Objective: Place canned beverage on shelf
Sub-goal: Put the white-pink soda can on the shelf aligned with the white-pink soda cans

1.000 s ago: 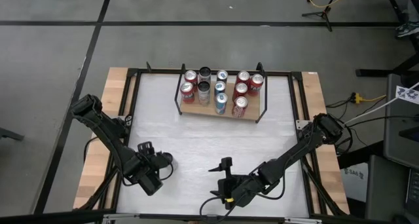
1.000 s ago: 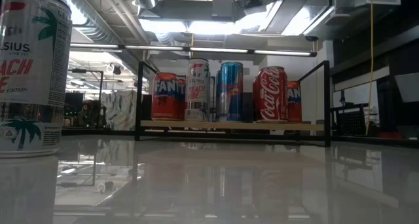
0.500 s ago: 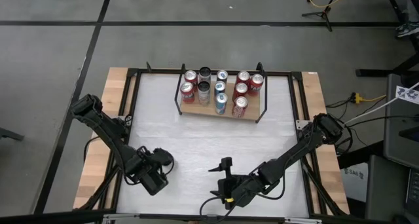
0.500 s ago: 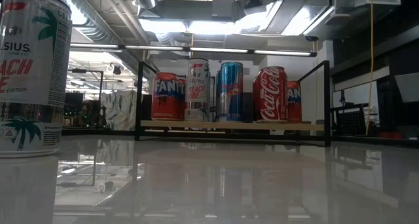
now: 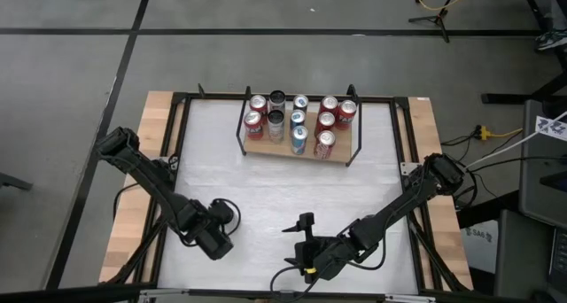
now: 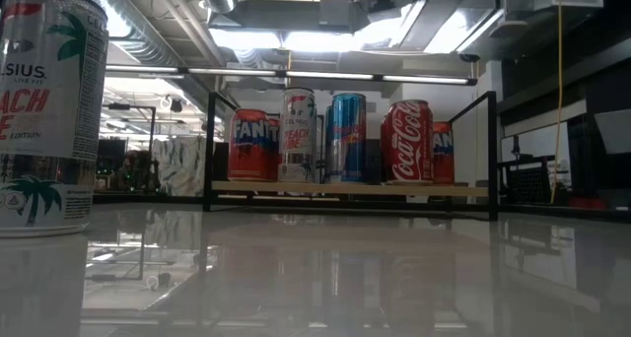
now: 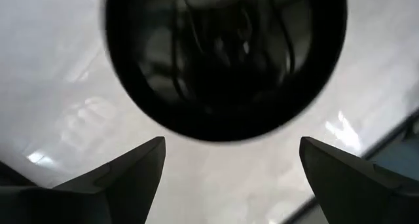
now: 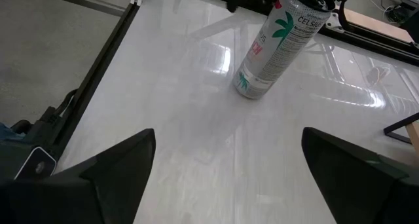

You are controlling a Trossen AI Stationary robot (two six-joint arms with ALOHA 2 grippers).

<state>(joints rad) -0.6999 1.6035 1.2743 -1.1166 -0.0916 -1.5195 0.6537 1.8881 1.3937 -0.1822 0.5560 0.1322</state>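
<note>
From above, the white bench (image 5: 292, 197) carries the shelf (image 5: 297, 148) at its far middle, with cans standing on it in rows. The left gripper (image 5: 221, 216) sits over the near-left part of the bench, directly above the Celsius can (image 5: 227, 213), which is mostly hidden under it. The right gripper (image 5: 304, 225) is held well above the front middle of the bench, well apart from the can.

In the low view, the Celsius can (image 6: 49, 110) stands upright on the bench close to the camera. The shelf (image 6: 350, 189) lies farther back, holding a Fanta can (image 6: 254, 145), a second white can (image 6: 299, 136), a blue can (image 6: 347, 138) and a Coca-Cola can (image 6: 407, 142).

The left wrist view shows the can's dark top (image 7: 226, 54) beyond the tips of two spread fingers (image 7: 127, 178), jaws wide and not touching it.

The right wrist view shows the Celsius can (image 8: 278, 44) upright on the bench, with this gripper's fingers (image 8: 114, 165) wide apart and empty.
</note>
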